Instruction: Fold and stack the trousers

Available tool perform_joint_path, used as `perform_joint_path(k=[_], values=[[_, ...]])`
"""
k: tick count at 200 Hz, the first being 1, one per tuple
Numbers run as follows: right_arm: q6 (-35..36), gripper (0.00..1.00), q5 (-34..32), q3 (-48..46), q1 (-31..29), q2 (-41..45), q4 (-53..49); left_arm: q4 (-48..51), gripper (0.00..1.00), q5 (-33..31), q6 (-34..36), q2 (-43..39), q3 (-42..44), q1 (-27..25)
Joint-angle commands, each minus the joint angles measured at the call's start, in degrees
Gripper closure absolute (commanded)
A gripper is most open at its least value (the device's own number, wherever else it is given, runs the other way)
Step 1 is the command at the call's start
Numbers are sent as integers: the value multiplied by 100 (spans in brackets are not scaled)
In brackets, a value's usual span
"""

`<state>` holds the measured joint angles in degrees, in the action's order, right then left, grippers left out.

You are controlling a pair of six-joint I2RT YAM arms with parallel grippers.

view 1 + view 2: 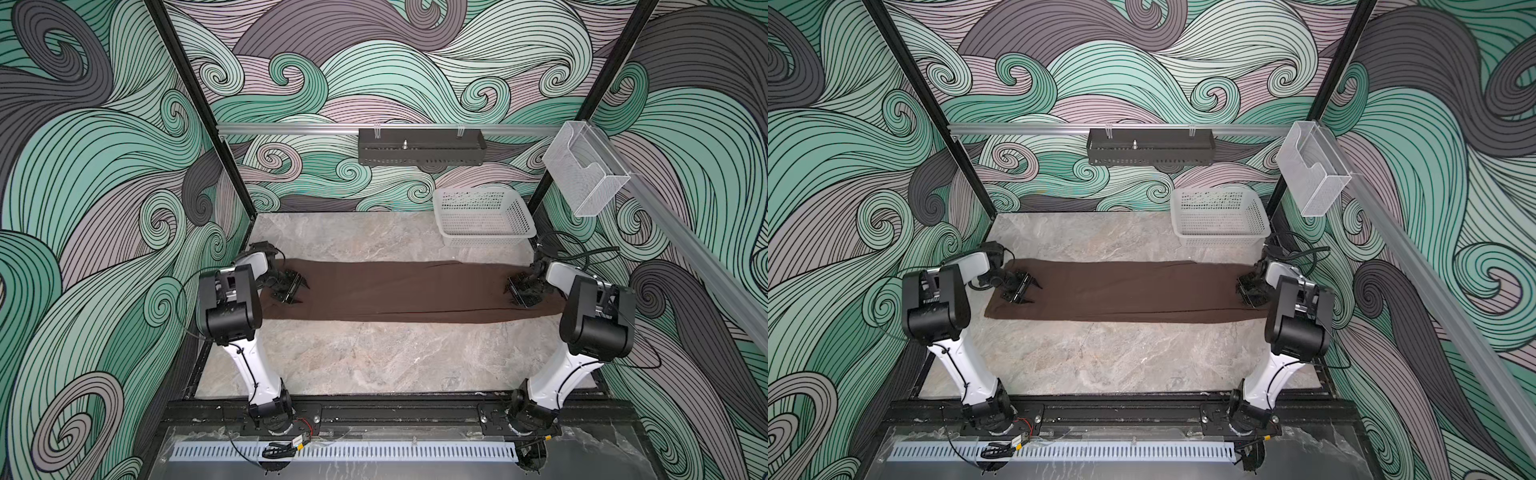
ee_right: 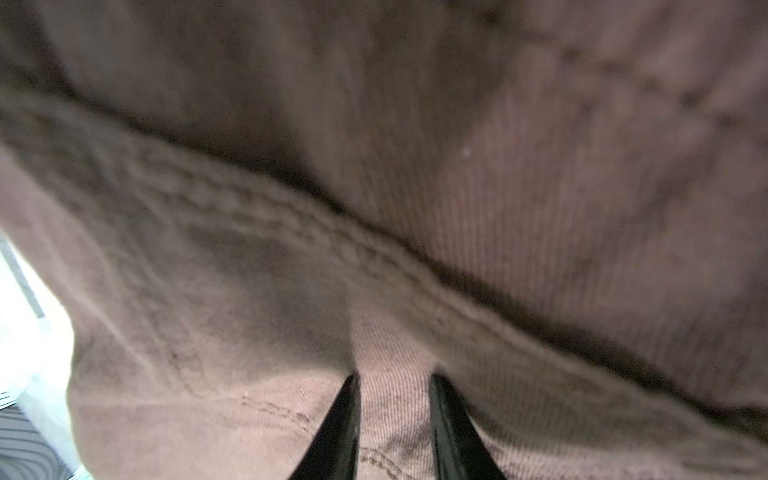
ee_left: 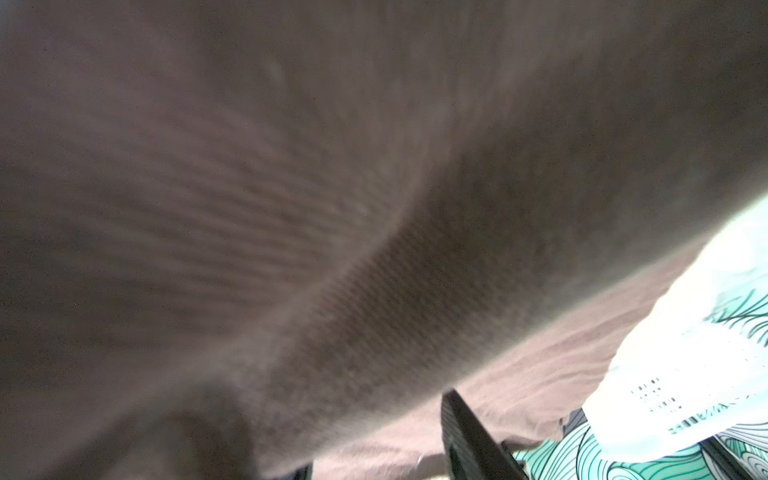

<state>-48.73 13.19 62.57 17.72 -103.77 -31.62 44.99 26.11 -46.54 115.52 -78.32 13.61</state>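
- Trousers (image 1: 407,291) lie flat across the table (image 1: 374,357), long axis running left to right.
- Left claw (image 1: 301,293) rests on their left end; I cannot tell whether it grips.
- Right claw (image 1: 514,293), on the right end, pinches a fold.
- Each arm is nearest its own end.

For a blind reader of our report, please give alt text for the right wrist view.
Brown trousers fill the frame, close up, crossed by a thick stitched seam. The right gripper pinches a strip of cloth between two black fingertips.
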Motion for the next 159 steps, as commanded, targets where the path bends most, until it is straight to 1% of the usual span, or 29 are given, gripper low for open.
perform_joint_path(k=[1, 13, 26, 37, 52, 73, 90, 106, 114, 124, 139, 159], values=[[-294, 67, -274, -372, 87, -62, -201, 658, 46, -595, 535, 749, -1154, -48], [-351, 66, -242, -493, 84, 9, -172, 1104, 45, -501, 782, 1124, -1938, -102], [-400, 65, -198, -647, 81, 122, -106, 1552, 43, -404, 1099, 1306, -2613, -126], [-434, 65, -177, -745, 81, 231, -77, 1752, 39, -393, 1353, 1168, -2914, -118], [-459, 64, -178, -823, 68, 399, -16, 1906, 32, -499, 1568, 704, -3053, -16], [-428, 63, -190, -810, 81, 506, -25, 2076, 26, -542, 1565, 120, -2893, 390], [-365, 62, -233, -747, 84, 501, -23, 2016, 24, -437, 1560, -215, -2466, 820], [-339, 62, -180, -709, 90, 441, 4, 1676, 23, -192, 1553, -403, -1950, 1213], [-329, 62, -145, -695, 91, 400, 41, 1593, 24, -81, 1542, -372, -1801, 1388], [-324, 61, -79, -685, 90, 346, 88, 1622, 24, -10, 1594, -247, -1781, 1488], [-351, 62, 20, -684, 91, 266, 161, 1706, 24, -151, 1647, -7, -1852, 1508], [-436, 61, 130, -662, 93, 216, 257, 1552, 25, -126, 1508, 201, -1701, 1495]])
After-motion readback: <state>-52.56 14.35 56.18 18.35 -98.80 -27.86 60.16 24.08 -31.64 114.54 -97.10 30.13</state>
